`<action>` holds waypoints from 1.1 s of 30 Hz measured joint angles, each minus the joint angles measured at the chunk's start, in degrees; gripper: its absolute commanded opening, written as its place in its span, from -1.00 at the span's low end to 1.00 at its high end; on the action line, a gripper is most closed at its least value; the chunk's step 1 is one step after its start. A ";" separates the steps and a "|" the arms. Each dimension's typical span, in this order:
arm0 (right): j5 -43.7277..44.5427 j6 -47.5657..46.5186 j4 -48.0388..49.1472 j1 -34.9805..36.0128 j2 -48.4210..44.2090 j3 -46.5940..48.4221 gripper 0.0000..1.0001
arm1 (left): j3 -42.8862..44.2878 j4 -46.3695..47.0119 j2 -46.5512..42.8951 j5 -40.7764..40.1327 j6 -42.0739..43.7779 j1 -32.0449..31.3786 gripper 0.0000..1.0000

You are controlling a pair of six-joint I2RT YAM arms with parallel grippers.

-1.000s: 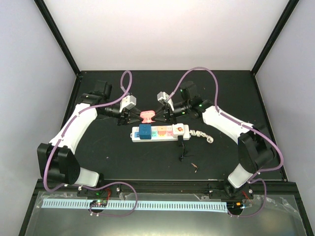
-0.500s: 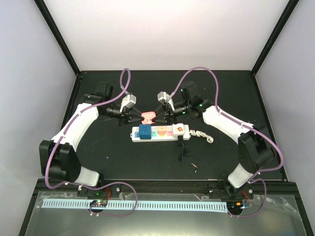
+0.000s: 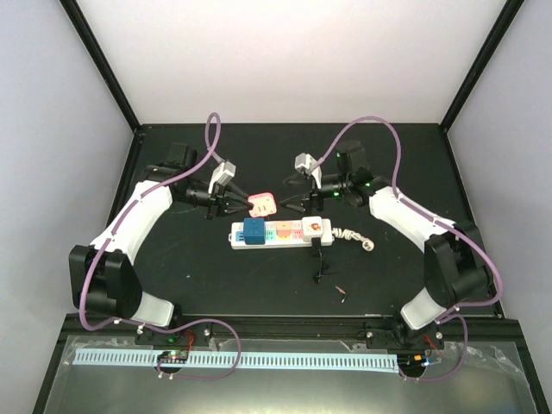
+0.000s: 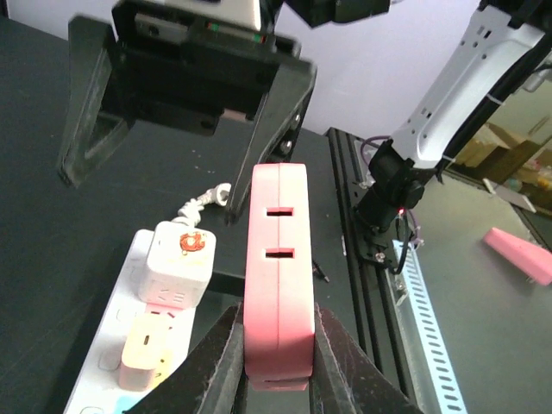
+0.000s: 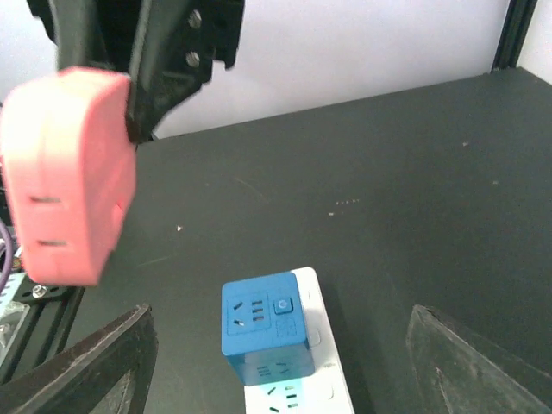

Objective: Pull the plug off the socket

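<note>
We are gripping the pink plug (image 4: 278,285) in our left claw (image 4: 278,349), holding it in the air just behind the socket (image 3: 289,233), which is lying on the worktop (image 3: 216,276). Our right claw (image 3: 293,203), clamped on the plug a second ago, is now standing open, drawn back rightward.

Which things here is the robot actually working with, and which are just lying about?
Job: power strip; pink plug, clamped in left gripper; right gripper, open, apart from it.
Lying about: black cable; small brown scrap.
</note>
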 measured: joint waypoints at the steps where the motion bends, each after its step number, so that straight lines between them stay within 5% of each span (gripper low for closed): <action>1: 0.57 -0.07 0.68 0.09 0.00 -0.79 0.64 | 0.00 0.11 0.00 0.33 -0.26 0.00 -0.97; 19: 6.19 6.99 14.78 6.51 0.72 -5.75 0.66 | -5.95 15.17 -4.70 2.67 -14.69 0.15 -0.97; 33: 6.23 11.85 16.37 7.21 1.40 -5.75 0.67 | -8.22 22.51 -4.96 3.48 -19.71 0.37 -0.97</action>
